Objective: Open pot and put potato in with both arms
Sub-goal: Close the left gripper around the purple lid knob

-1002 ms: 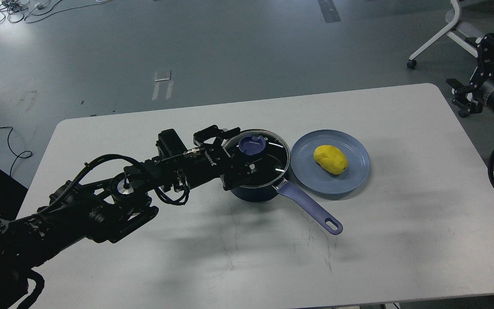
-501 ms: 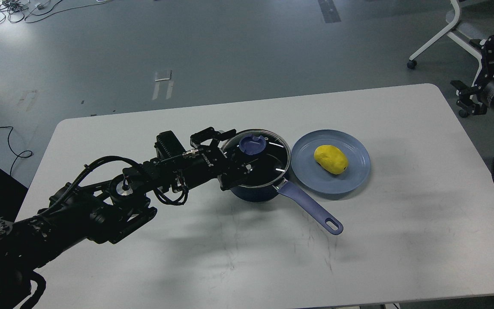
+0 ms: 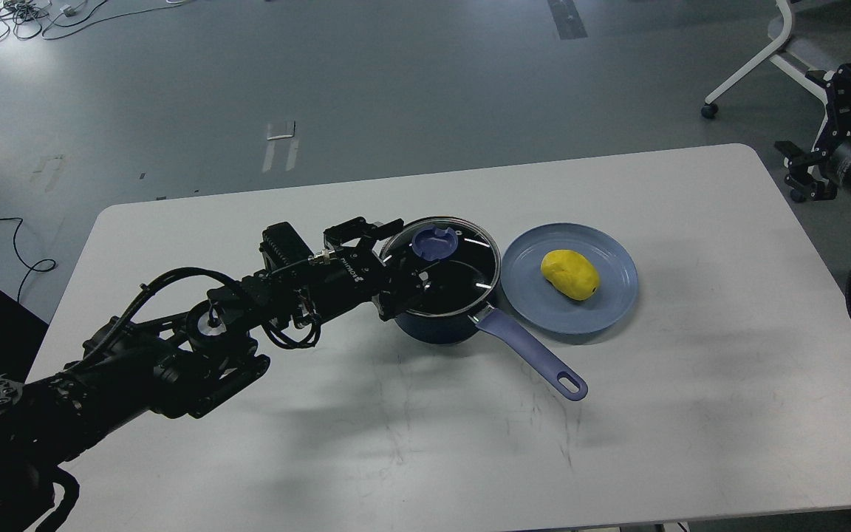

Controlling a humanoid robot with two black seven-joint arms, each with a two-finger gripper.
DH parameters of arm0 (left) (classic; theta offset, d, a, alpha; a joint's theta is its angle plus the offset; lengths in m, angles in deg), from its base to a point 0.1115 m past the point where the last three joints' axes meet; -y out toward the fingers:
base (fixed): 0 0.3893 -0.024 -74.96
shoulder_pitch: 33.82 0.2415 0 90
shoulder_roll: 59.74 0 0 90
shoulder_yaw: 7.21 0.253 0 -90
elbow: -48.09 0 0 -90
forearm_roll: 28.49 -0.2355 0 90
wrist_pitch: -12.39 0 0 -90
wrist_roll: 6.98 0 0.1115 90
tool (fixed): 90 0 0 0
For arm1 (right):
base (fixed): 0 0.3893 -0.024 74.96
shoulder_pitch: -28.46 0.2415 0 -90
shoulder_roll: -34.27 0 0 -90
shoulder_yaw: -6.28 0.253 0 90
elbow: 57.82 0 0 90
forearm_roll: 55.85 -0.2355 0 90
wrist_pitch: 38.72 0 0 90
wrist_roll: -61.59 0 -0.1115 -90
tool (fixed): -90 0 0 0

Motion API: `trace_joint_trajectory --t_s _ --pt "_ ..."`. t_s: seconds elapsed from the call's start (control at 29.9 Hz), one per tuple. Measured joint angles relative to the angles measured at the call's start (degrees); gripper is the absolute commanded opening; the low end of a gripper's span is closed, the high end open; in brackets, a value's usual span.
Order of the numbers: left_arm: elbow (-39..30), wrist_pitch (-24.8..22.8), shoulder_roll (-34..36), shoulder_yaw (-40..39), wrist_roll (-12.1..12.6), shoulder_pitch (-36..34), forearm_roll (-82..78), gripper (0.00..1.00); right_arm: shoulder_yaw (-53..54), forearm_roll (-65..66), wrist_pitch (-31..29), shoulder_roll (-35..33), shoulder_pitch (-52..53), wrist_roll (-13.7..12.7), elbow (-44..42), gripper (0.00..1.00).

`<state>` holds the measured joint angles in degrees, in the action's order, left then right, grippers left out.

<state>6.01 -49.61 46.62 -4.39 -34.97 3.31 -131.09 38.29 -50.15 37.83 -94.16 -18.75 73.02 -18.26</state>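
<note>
The navy pot [image 3: 436, 325] stands mid-table, its lavender handle [image 3: 532, 355] pointing to the front right. The glass lid [image 3: 442, 262] with a blue knob [image 3: 429, 242] sits over the pot, flat on its rim. My left gripper [image 3: 407, 260] reaches in from the left, with its fingers open at the lid's left rim, beside the knob. The yellow potato [image 3: 570, 274] lies on a blue-grey plate [image 3: 610, 307] right of the pot. My right gripper [image 3: 795, 171] hangs off the table's far right edge, its jaws apart and empty.
The white table [image 3: 425, 443] has rounded corners and ends close behind the pot and plate. A white wheeled chair base [image 3: 750, 66] stands on the floor at the far right. Cables lie on the floor at the left.
My left gripper has drawn slightly left, and the lid has shifted slightly back with the pot. The pot handle shifted a little. The right gripper barely moved.
</note>
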Motion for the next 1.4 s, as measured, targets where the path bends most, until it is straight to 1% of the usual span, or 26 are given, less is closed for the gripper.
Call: trace_joint_trajectory --t_s 0.2,0.3,0.57,0.84,1.07,1.1,1.14,1.17,1.2,1.3,1.37,1.4 --pt "-0.06 0.0 -0.56 0.0 0.0 -0.63 0.13 0.87 -0.23 0.0 0.02 0.0 0.0 0.0 -0.15 1.0" --pt "-0.08 0.0 -1.53 0.0 0.0 -0.78 0.73 0.89 -0.27 0.01 0.01 -0.07 -0.03 0.0 -0.23 1.0" --pt "0.07 0.0 -3.33 0.0 0.01 -0.8 1.52 0.89 -0.32 0.1 -0.19 -0.09 -0.31 -0.01 -1.28 1.0" --pt "2.82 0.0 -4.48 0.07 0.01 -0.91 1.55 0.89 -0.3 0.1 -0.26 -0.17 -0.86 -0.01 -1.49 1.0" --pt "3.06 0.0 -4.73 0.03 0.0 -0.85 1.55 0.9 -0.29 0.1 -0.26 -0.16 -0.87 -0.01 -1.76 1.0" --pt "3.06 0.0 -4.8 0.03 0.0 -0.78 1.55 0.89 -0.29 0.1 -0.26 -0.15 -0.87 -0.01 -1.87 1.0" --pt "3.06 0.0 -4.86 0.04 -0.01 -0.68 1.55 0.83 -0.29 0.1 -0.26 -0.12 -0.87 -0.01 -2.0 1.0" --pt "3.06 0.0 -4.91 0.05 -0.01 -0.57 1.55 0.79 -0.29 0.1 -0.26 -0.09 -0.89 -0.01 -2.12 1.0" --pt "3.06 0.0 -4.94 0.06 -0.01 -0.48 1.55 0.77 -0.29 0.1 -0.26 -0.09 -0.94 -0.01 -2.2 1.0" --pt "3.19 0.0 -5.0 0.57 0.0 -0.35 1.55 0.77 -0.34 0.1 -0.29 -0.08 -1.04 -0.01 -2.55 1.0" --pt "3.6 0.0 -5.03 1.13 0.0 -0.36 1.56 0.75 -0.36 0.1 -0.33 -0.05 -1.04 -0.01 -2.9 1.0" --pt "3.88 0.0 -5.07 1.28 -0.02 -0.4 1.73 0.71 -0.36 0.1 -0.33 -0.02 -1.05 -0.01 -2.99 1.0"
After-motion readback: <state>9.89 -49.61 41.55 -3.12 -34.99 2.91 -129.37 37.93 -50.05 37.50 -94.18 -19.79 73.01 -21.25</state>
